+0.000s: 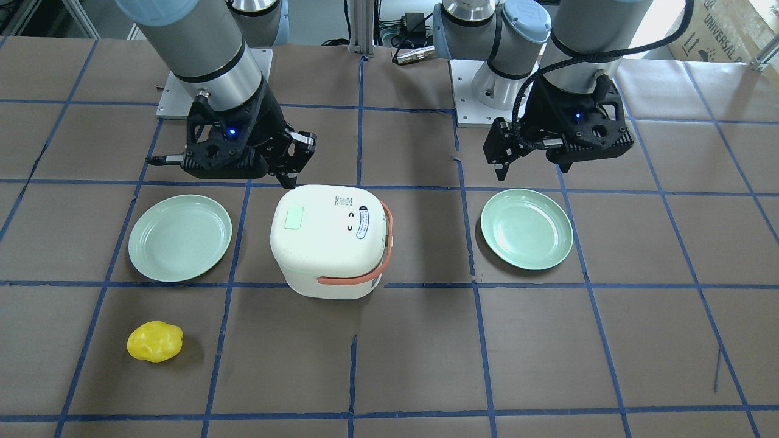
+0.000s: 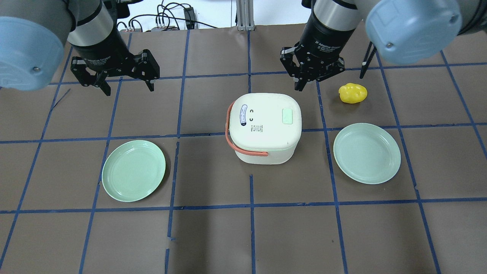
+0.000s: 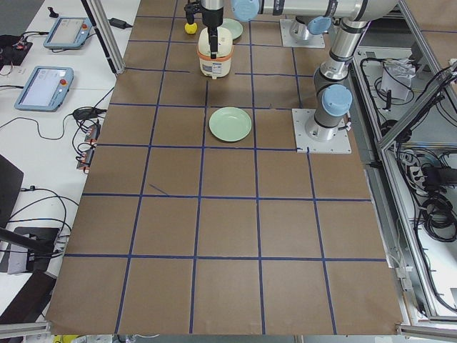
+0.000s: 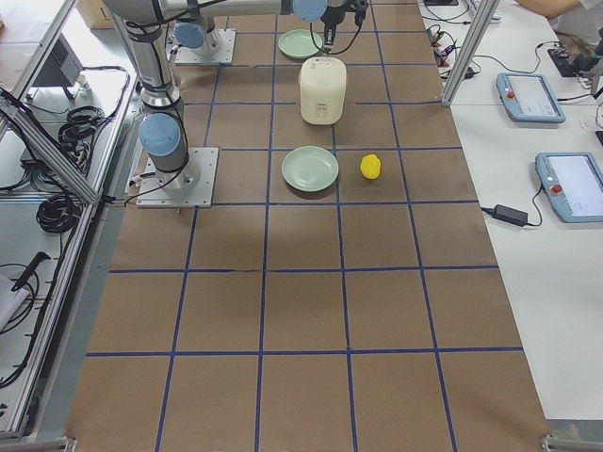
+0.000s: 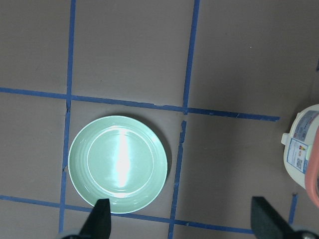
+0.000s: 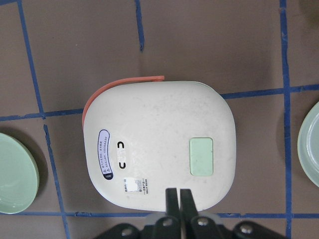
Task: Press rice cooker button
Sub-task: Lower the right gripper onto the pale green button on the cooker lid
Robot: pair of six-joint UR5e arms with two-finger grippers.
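A brown paper worktop [image 2: 213,236], ruled into squares by blue tape, fills the scene, with cables and the arms' mounting plates along its robot side.

Near the middle of it stands the white rice cooker [image 2: 266,129], upright with its lid closed. Its button [image 2: 287,116], a pale green rectangle, sits in the lid on the side toward the robot's right. A salmon-orange handle [image 2: 227,133] lies folded down around the opposite side of the body.

The right hand [image 2: 299,86] hangs above the lid, close to the button's corner but off the button itself. Its two fingers [image 6: 172,199] are pressed together and grip nothing. The tips do not touch the lid.

The left hand [image 2: 128,86] hovers well apart from the cooker, over bare paper on the robot's left. Its fingers [image 5: 101,219] are spread wide and hold nothing.

A pale green plate [image 2: 134,170] lies flat on the robot's left of the cooker, below the left hand's wrist camera. A second plate [image 2: 367,153] of the same colour lies just beside the cooker on the robot's right. Beyond that plate, near the right hand, rests a lumpy yellow object [image 2: 353,93]. On a white bench along the far side of the worktop lies a blue-framed control tablet [image 4: 530,97].
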